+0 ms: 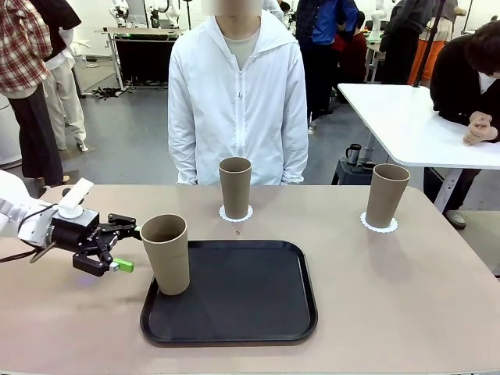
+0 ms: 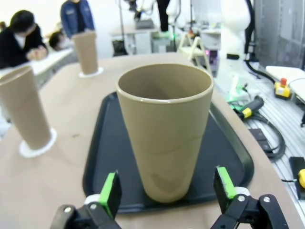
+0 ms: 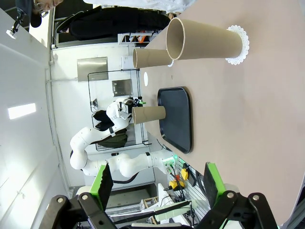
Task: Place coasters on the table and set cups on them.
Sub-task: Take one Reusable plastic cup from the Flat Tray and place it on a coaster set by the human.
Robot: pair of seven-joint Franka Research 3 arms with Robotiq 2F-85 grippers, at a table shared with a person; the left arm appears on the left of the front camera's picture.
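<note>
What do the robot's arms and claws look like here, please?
The left arm is glossy white, ending in a black left claw with bright green pads. The right claw is likewise black with green pads.

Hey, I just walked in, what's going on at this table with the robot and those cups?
Two cups already stand on paper coasters on the table. The third cup sits on the black tray. The left tool is open beside that cup, not gripping it. The right tool is open too. A person stands at the far side.
</note>
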